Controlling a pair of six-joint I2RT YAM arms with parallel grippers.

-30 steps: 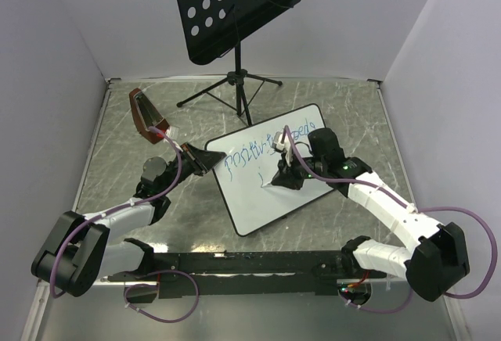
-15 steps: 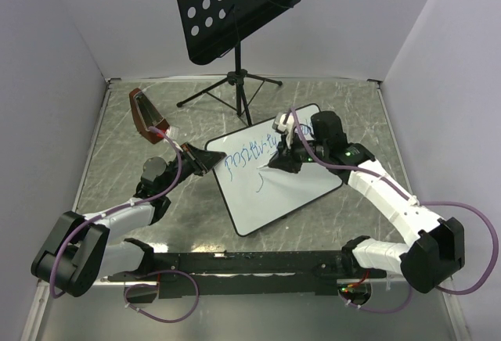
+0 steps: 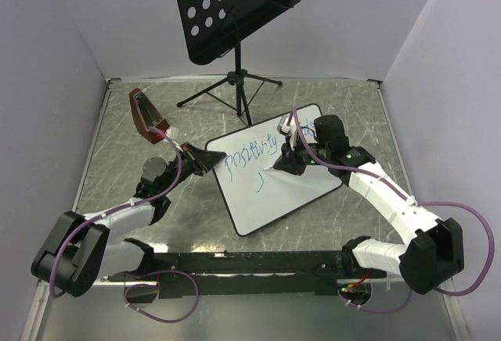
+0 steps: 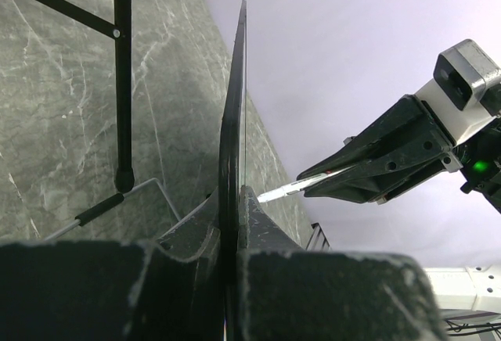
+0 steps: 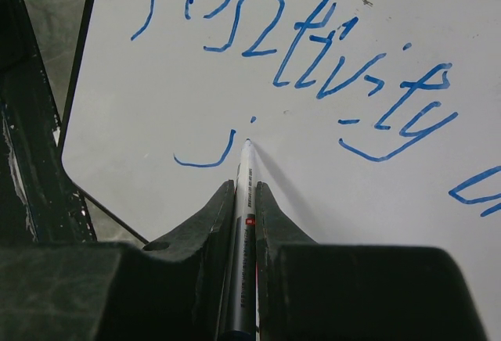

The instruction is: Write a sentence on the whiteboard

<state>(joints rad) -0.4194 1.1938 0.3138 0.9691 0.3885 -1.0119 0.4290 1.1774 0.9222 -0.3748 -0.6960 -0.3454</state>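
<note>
**Marker tip at the start of the second line**

The whiteboard [image 3: 270, 192] is held up above the grey marbled surface [image 3: 133, 145] between the two arms, turned at an angle so that one rounded corner points toward the left arm. The left tool [image 3: 205, 159] is pressed together on this corner. In the left wrist view the thin black edge of the board stands exactly between the two fingers [image 4: 196, 227], which touch it from both sides.

The right tool [image 3: 275, 165] is over the middle of the board and pinches a thin marker [image 5: 241, 200] between its fingers. The marker points left and down, and its tip is at the board.

The sentence [image 5: 313, 52] is in blue. The first line reads "positivity", and after it another word begins, but the right arm and the edge of the right wrist view hide most of it. Below, the second line has only one letter, a "j" with its hook to the left. The marker tip is just beside the top of this letter.

Behind the board stands a black perforated music stand [image 3: 235, 8] on a tripod, and one tripod foot is near the far edge of the board. A dark red object [image 3: 145, 114] is near the back left part of the surface; I cannot tell what it is.
</note>
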